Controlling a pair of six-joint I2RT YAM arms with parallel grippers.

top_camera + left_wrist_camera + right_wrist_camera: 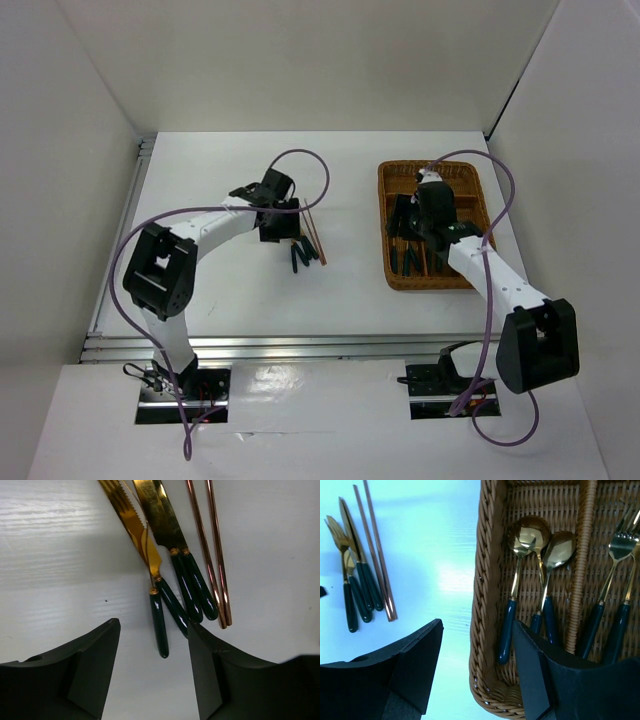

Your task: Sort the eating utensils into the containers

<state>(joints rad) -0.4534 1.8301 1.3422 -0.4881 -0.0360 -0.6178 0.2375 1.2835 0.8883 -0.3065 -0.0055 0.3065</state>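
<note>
Several gold-headed utensils with dark green handles (175, 605) lie in a bunch on the white table, a fork (114, 497) and knives (159, 515) among them. Two brown chopsticks (212, 555) lie just to their right. My left gripper (154, 626) is open and empty, hovering over the handle ends; it also shows in the top view (280, 232). The wicker tray (480, 195) sits to the right. Spoons (532, 535) lie in its left compartment and forks (619, 545) in the one beside it. My right gripper (477, 625) is open and empty above the tray's left wall (487, 580).
A woven divider (585, 555) separates the spoon and fork compartments. The loose utensils (298, 258) and chopsticks (314, 236) lie mid-table, left of the tray. White walls enclose the table on three sides. A metal rail (300, 345) runs along the near edge.
</note>
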